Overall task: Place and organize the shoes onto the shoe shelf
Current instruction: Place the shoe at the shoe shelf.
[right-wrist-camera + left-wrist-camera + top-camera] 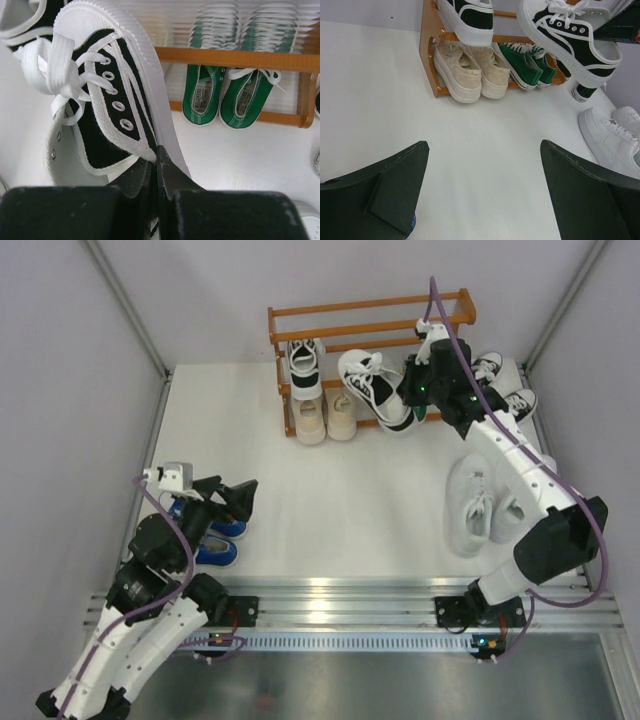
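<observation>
The orange-brown shoe shelf (370, 308) stands at the back of the table. One black sneaker (304, 358) rests on its middle tier. The beige pair (325, 418) and the green pair (527, 62) sit on the bottom tier. My right gripper (156, 150) is shut on the side wall of a second black sneaker (378, 388), which hangs tilted in front of the shelf, above the green pair (225, 92). Down at the near left, my left gripper (484, 145) stands open and empty over the blue pair (215, 540).
An all-white pair (485, 505) lies on the table under the right arm. Another black pair (505, 385) sits to the right of the shelf. Grey walls close in the table on both sides.
</observation>
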Controlling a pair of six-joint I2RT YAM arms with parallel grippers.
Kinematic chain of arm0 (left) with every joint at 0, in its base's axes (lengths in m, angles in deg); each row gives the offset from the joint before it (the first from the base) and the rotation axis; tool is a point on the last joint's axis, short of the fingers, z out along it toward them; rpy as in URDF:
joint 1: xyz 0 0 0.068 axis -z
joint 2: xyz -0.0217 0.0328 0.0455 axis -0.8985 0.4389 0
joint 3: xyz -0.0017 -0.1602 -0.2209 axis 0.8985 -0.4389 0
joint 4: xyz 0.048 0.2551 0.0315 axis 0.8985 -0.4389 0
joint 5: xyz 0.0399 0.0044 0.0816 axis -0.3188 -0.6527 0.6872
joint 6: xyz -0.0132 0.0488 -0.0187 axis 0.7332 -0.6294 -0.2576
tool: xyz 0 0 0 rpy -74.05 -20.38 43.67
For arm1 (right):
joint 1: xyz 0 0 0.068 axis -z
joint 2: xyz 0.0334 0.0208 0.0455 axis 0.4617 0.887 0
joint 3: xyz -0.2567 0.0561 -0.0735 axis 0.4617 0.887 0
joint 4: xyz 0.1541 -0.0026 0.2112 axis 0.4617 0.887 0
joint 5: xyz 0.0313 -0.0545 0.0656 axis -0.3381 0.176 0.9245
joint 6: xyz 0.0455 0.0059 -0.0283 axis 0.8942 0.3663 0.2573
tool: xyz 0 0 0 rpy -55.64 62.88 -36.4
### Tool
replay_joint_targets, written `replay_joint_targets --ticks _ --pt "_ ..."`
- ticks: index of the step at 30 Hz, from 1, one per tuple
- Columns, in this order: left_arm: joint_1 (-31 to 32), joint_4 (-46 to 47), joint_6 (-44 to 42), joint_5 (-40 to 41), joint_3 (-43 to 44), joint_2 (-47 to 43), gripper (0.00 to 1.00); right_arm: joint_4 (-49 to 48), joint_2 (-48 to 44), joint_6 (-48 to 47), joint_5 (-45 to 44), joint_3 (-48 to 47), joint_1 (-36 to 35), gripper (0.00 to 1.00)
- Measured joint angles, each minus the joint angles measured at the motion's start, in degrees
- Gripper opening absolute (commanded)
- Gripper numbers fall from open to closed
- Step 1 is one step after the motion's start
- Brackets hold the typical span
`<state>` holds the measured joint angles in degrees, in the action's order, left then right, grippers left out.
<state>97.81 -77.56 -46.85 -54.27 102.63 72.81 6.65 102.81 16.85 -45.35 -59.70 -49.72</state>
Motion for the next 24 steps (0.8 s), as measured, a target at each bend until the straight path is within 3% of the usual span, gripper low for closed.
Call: replay_joint_targets --ticks 7,24 --pt "0.00 -0.59 1.18 0.13 -0.94 -1.95 0.98 -5.84 5.79 6.58 -9.01 -2.01 -2.40 0.00" --pt "0.00 -2.36 3.74 1.31 -2.27 -5.14 0.98 -10.45 20.81 18.86 -12.26 -15.13 -2.60 0.00"
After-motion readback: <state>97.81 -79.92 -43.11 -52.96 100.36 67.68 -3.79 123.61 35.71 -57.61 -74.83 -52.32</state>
